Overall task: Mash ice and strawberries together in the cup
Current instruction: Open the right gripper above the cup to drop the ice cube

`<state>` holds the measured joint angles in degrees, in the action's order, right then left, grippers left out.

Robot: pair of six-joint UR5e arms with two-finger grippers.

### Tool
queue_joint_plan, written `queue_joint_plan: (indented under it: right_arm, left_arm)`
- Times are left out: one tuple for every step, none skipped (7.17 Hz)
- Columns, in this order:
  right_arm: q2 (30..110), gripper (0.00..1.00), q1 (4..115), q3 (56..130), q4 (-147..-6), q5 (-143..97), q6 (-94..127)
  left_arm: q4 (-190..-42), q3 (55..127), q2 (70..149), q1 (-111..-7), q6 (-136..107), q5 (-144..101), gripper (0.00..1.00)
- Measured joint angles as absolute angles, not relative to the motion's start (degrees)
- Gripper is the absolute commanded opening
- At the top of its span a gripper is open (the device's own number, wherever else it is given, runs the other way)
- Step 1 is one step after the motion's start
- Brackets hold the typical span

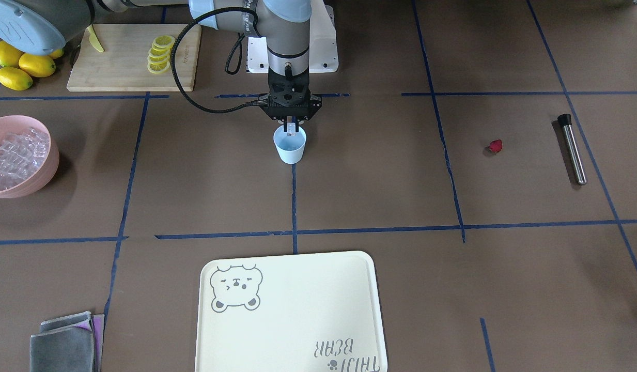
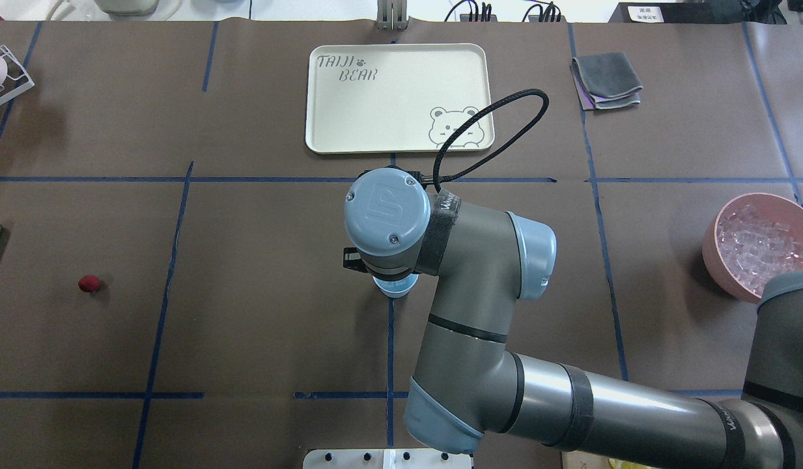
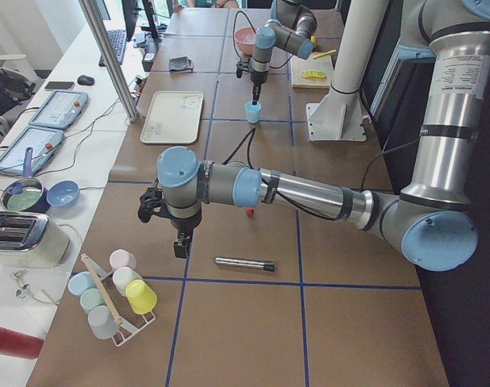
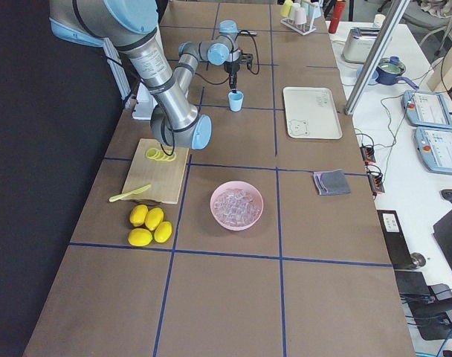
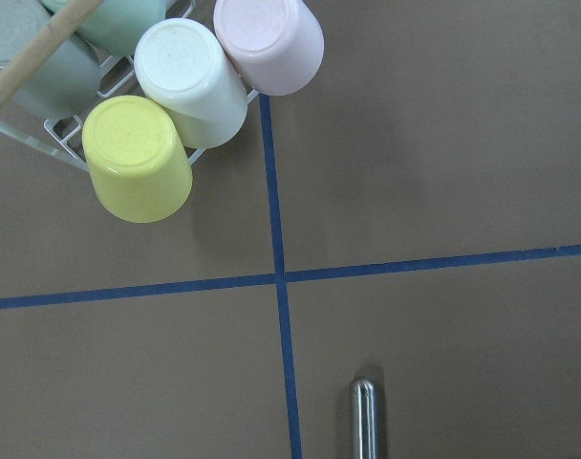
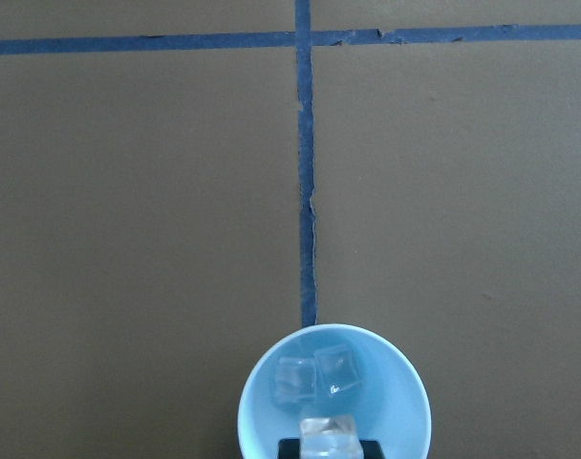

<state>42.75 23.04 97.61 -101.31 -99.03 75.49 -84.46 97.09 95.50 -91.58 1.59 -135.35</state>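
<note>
The light blue cup (image 1: 291,150) stands upright mid-table with two ice cubes (image 6: 314,375) in its bottom. My right gripper (image 1: 291,125) hangs just above the cup's rim, shut on one clear ice cube (image 6: 330,436). A heap of ice (image 1: 12,157) fills the pink bowl (image 1: 45,168). The dark red strawberry (image 1: 496,146) lies alone on the mat, near a steel muddler (image 1: 573,150). My left gripper (image 3: 180,242) hovers near that muddler (image 5: 365,419) and shows only in the exterior left view, so I cannot tell whether it is open or shut.
A cutting board (image 1: 127,67) with lemon slices and a yellow knife lies beside whole lemons (image 1: 18,66). A cream bear tray (image 1: 292,315) and folded grey cloths (image 1: 67,341) lie on the operators' side. A rack of upturned cups (image 5: 147,105) stands near the left gripper.
</note>
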Motion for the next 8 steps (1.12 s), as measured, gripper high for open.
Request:
queue_joint_plan:
  right_arm:
    - [42.73, 0.50, 23.08, 97.60, -101.28, -99.05, 75.49]
    - [42.72, 0.53, 23.10, 97.61, -101.26, -99.05, 75.50]
    - [42.72, 0.62, 23.11, 97.63, -101.25, -99.05, 75.50]
    - [42.72, 0.71, 23.11, 97.67, -101.25, -99.05, 75.50]
    - [42.71, 0.95, 23.12, 97.70, -101.25, -99.04, 75.50]
    - [42.69, 0.99, 23.12, 97.80, -101.25, -99.00, 75.50]
    - [42.66, 0.99, 23.12, 97.99, -101.25, -98.97, 75.50]
    - [42.55, 0.99, 23.14, 98.29, -101.26, -98.97, 75.63]
  left_arm:
    - [-84.46, 96.99, 95.52, -91.58, 1.59, -135.35, 1.00]
    - [-84.46, 96.97, 95.51, -91.58, 1.59, -135.35, 1.00]
    - [-84.46, 96.95, 95.50, -91.58, 1.56, -135.35, 1.00]
    - [-84.46, 96.95, 95.51, -91.58, 1.53, -135.35, 1.00]
    - [-84.46, 96.95, 95.53, -91.58, 1.50, -135.35, 1.00]
    - [-84.46, 96.94, 95.53, -91.58, 1.48, -135.35, 1.00]
    - [-84.48, 96.96, 95.56, -91.58, 1.48, -135.35, 1.00]
    - [-84.52, 96.99, 95.59, -91.57, 1.55, -135.35, 1.00]
